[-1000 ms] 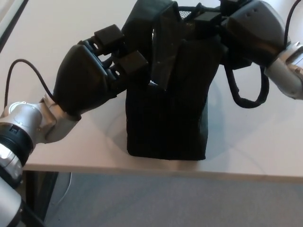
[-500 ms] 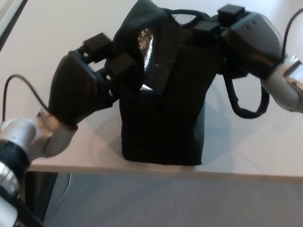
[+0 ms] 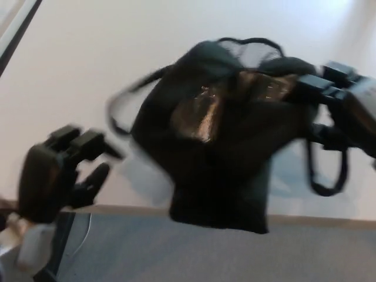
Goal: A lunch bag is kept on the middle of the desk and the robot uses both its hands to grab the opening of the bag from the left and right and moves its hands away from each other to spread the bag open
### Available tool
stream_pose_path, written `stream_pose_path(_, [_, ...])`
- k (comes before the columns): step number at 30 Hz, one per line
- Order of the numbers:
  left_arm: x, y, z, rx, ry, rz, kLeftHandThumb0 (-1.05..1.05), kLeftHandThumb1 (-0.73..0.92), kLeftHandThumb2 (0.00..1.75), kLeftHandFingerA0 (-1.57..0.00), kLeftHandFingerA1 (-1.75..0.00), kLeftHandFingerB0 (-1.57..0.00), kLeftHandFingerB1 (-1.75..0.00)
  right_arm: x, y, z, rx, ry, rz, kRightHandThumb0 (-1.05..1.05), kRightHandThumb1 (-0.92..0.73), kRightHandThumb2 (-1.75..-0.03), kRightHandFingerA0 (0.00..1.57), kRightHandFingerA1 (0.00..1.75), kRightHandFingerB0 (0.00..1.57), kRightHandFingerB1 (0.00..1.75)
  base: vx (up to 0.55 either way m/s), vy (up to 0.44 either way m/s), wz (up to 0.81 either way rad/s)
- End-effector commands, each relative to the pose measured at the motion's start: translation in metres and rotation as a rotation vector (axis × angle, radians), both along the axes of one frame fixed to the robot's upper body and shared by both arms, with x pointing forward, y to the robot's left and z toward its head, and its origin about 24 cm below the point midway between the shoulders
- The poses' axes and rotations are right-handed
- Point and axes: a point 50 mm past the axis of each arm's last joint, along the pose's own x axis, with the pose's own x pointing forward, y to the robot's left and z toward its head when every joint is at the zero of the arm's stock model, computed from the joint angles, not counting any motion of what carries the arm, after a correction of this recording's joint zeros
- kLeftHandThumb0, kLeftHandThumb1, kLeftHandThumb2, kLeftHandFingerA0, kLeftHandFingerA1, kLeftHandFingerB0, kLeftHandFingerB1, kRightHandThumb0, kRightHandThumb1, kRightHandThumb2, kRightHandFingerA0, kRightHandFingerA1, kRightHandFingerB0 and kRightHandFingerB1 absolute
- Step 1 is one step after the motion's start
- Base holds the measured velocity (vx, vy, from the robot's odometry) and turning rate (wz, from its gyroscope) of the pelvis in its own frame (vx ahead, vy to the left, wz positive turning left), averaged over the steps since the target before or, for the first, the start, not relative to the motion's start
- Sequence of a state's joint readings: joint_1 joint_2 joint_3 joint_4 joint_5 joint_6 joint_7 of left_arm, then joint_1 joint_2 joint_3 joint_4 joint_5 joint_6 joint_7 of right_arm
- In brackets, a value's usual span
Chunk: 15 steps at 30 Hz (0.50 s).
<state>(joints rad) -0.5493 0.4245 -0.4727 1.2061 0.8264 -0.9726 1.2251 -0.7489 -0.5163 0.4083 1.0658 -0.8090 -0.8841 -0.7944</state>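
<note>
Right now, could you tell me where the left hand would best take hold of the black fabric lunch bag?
Probably the left edge of the opening of the black fabric lunch bag, approached from the robot's left. The left hand is apart from the bag, fingers spread, while the right hand is at the opposite rim. The silvery lining marks the mouth. The picture is blurred.

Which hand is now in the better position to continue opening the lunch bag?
Right. The right hand is at the lunch bag opening; the left hand is apart from it, open, near the desk edge.
</note>
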Motion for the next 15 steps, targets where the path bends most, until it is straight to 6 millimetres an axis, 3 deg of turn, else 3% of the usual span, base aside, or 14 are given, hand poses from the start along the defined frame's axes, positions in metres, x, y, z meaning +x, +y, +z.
stream_pose_path(1, [-0.004,0.008,-0.004,-0.048,0.044,0.044,-0.06,0.34,1.27,-0.96,-1.57,-1.01,-1.23,-0.009,-0.018,-0.016,0.058,0.027,-0.103,-0.14,-0.62,-0.55,0.77,1.65,0.66,1.51,0.0,0.0,0.0])
stream_pose_path(8, [-0.003,0.003,-0.005,-0.035,0.045,0.028,-0.07,0.34,1.23,-0.93,-1.59,-0.98,-1.25,-0.008,-0.013,-0.029,0.065,0.067,-0.131,-0.14,-0.57,-0.54,0.76,1.61,0.65,1.5,0.0,0.0,0.0])
stream_pose_path(9, [-0.003,0.003,-0.004,-0.035,0.045,0.027,-0.09,0.38,1.2,-0.93,-1.57,-0.99,-1.24,-0.007,-0.011,-0.028,0.07,0.069,-0.13,-0.21,-0.64,-0.51,0.68,1.67,0.6,1.53,0.0,0.0,0.0])
stream_pose_path(12, [-0.001,0.001,-0.002,-0.037,0.034,0.022,-0.1,0.36,1.22,-0.95,-1.58,-0.98,-1.25,-0.005,-0.008,-0.026,0.076,0.058,-0.124,-0.21,-0.68,-0.49,0.63,1.71,0.56,1.58,0.0,0.0,0.0])
stream_pose_path(14, [0.0,0.0,-0.001,-0.039,0.032,0.019,-0.09,0.38,1.24,-0.98,-1.56,-0.99,-1.27,-0.004,-0.007,-0.024,0.077,0.055,-0.116,-0.24,-0.67,-0.51,0.69,1.7,0.58,1.56,0.0,0.0,0.0])
stream_pose_path(15, [0.0,0.0,-0.001,-0.038,0.032,0.017,-0.08,0.35,1.24,-0.93,-1.6,-0.96,-1.28,-0.003,-0.006,-0.023,0.071,0.053,-0.115,-0.23,-0.69,-0.49,0.64,1.73,0.54,1.59,0.0,0.0,0.0])
